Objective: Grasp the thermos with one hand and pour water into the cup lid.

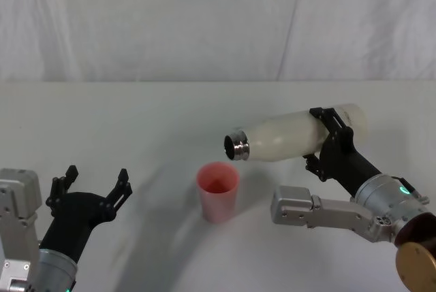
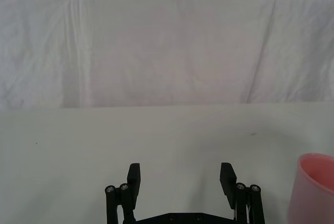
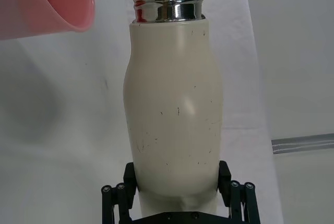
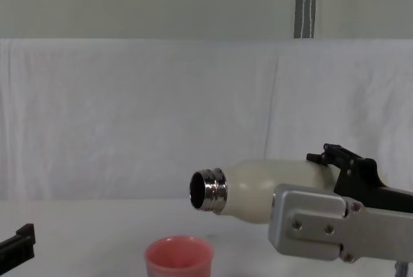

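My right gripper (image 1: pixel 323 137) has its fingers around the cream-white thermos (image 1: pixel 293 135), held in the air and tipped almost flat. Its open steel neck (image 1: pixel 237 146) points left and sits just above and to the right of the pink cup lid (image 1: pixel 218 190). The cup lid stands upright on the white table. From the chest view the thermos (image 4: pixel 258 190) hangs above the cup lid (image 4: pixel 179 257). The right wrist view shows the thermos (image 3: pixel 175 109) between the fingers (image 3: pixel 224 179), with the cup lid (image 3: pixel 49 2) beyond the neck. My left gripper (image 1: pixel 95 186) stands open at the near left, away from both.
A white cloth hangs as a backdrop behind the table. The left wrist view catches the cup lid (image 2: pixel 313 187) off to one side of the open left gripper (image 2: pixel 180 179).
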Available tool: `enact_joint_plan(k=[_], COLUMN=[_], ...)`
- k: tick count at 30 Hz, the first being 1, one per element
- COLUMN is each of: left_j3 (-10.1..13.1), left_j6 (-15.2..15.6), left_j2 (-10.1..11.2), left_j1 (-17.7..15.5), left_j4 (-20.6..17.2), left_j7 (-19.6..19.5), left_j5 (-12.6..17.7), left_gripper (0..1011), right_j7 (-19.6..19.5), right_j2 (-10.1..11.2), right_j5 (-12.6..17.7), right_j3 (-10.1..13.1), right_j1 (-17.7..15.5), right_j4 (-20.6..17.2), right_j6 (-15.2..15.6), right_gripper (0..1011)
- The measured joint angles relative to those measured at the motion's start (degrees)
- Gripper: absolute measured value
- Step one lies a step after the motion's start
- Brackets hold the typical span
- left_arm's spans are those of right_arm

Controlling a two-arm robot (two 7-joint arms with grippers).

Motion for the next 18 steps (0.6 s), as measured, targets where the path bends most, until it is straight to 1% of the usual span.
enact_joint_plan(k=[18], left_j3=[0.0], left_j6=[0.0], left_j2=[0.0], left_j1=[0.0], left_j4=[0.0], left_j7=[0.0], left_j5=[0.0], left_gripper=[1001], right_j7=[0.0], right_j2=[0.2], right_j5=[-0.4], right_j3=[-0.7], right_j1=[0.2], right_j4=[0.0], right_j6=[-0.2], right_gripper=[951])
